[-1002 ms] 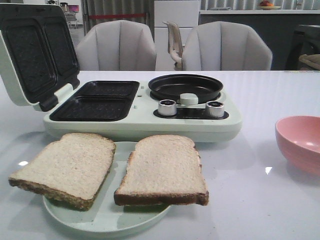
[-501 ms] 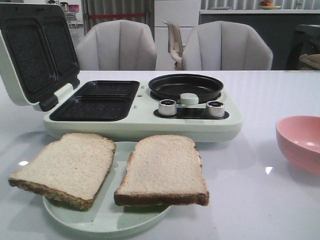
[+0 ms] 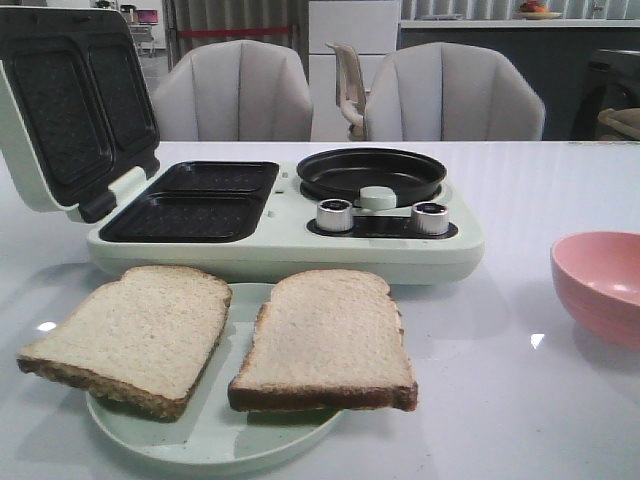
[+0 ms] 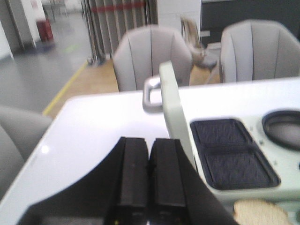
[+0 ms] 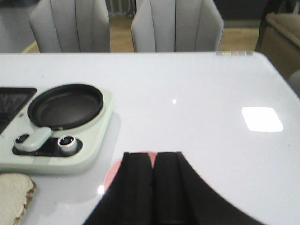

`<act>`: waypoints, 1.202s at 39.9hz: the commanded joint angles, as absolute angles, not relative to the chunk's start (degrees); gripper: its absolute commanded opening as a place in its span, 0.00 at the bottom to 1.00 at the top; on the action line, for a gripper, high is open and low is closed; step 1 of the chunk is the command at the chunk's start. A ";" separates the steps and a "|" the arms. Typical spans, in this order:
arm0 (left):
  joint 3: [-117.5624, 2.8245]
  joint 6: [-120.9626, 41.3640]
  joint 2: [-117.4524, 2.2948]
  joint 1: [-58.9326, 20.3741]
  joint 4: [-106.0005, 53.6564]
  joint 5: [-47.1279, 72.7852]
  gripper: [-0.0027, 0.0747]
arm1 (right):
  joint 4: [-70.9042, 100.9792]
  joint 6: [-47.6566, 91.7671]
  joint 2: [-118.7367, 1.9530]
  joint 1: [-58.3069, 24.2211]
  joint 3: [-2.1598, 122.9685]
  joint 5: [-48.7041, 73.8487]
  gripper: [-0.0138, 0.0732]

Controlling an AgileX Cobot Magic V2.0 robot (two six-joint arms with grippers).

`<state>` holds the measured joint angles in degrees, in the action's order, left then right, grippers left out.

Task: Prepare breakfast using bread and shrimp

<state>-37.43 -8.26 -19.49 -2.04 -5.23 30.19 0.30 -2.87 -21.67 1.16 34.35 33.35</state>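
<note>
On pale round plate (image 3: 215, 440) | bread (image 3: 325, 340) (square, brown-crusted, porous)

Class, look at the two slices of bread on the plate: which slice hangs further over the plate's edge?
The left slice of pale, brown-crusted bread overhangs the pale green plate more; the right slice lies mostly over it.

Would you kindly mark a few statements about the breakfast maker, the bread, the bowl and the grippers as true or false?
1. The sandwich maker's lid is closed. False: it stands open.
2. Two bread slices lie side by side on the pale plate. True.
3. The round pan holds a shrimp. False: it looks empty.
4. The pink bowl sits right of the appliance. True.
5. The left gripper and right gripper are both shut, holding nothing. True.
</note>
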 commanded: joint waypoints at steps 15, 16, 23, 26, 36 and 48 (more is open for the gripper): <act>-33.16 -7.84 -27.35 -2.52 -8.00 27.55 0.17 | 0.36 -2.40 -36.77 1.57 36.29 35.30 0.20; -32.87 -7.84 -27.52 -2.52 -8.00 27.55 0.17 | 0.36 -2.40 -37.40 1.57 36.29 35.37 0.20; -32.48 -7.84 -29.67 -2.52 -7.77 27.91 0.40 | 0.31 -2.40 -39.63 1.57 36.29 35.35 0.40; -32.48 -7.84 -30.65 -2.52 -7.66 27.58 0.62 | 0.31 -2.40 -39.85 1.57 36.29 35.24 0.54; -32.48 -8.64 -34.75 -5.03 -7.66 26.57 0.81 | 0.31 -2.40 -39.85 1.57 36.29 36.18 0.72; -32.48 -19.47 -42.79 -26.80 2.41 27.08 0.81 | 0.31 -2.40 -39.85 1.57 36.29 36.87 0.72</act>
